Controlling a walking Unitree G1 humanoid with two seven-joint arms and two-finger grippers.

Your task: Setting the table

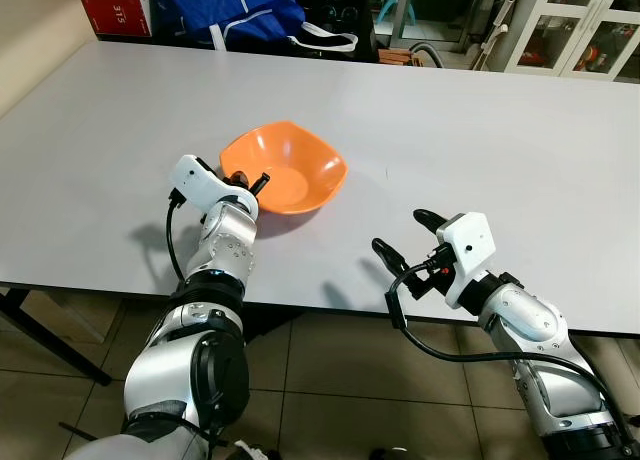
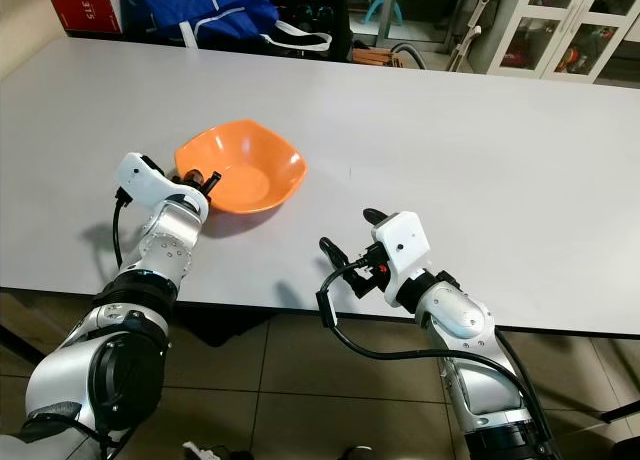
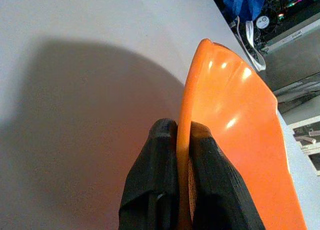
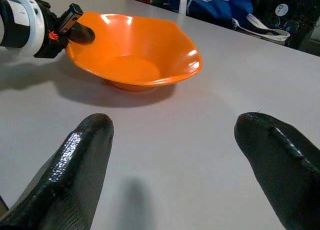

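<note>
right gripper [image 1: 400,235], fingers spread and empty, waits near the table [image 1: 480,130] edge; left gripper [image 1: 250,181] pinches the orange bowl [image 1: 295,170] rim and should keep it level when setting it down.

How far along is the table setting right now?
Early. Done: one orange bowl sits on the white table. In hand: the left gripper pinches the bowl's near rim, one finger inside and one outside, so it is not released. The right gripper is open over the table edge, holding nothing. Left: release the bowl; no other tableware is out yet.
</note>
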